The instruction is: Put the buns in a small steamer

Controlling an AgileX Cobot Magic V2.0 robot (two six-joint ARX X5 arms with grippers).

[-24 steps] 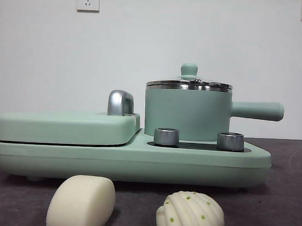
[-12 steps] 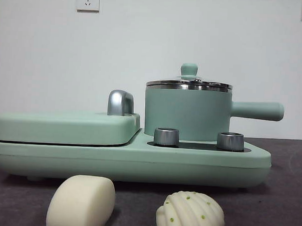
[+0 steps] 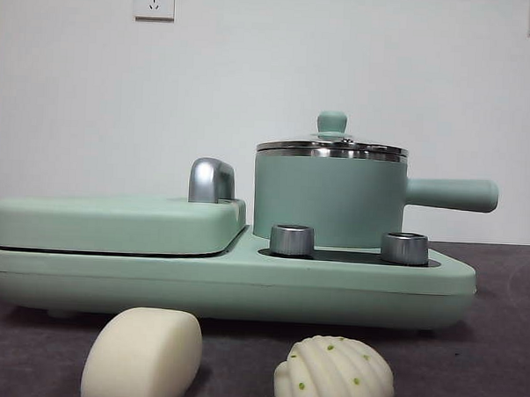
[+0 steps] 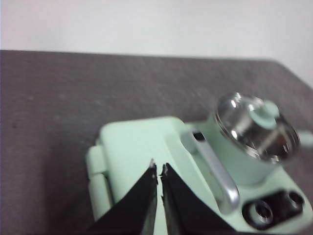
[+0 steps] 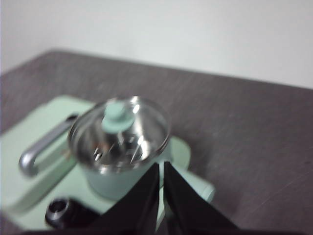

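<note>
Two cream-white buns, smooth oblong (image 3: 142, 356) and ridged green-dotted shell (image 3: 333, 375), only in the front view's lower edge, unmoved; left gripper (image 4: 158, 169) and right gripper (image 5: 161, 165) both closed, empty, high and out of the front view, off to either side of the lidded mint-green steamer pot (image 3: 328, 197).

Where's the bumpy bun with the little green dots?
In the front view, the ridged bun with green dots sits on the dark table at the bottom, right of the smooth bun, just in front of the mint-green cooker base below the steamer pot.
</note>
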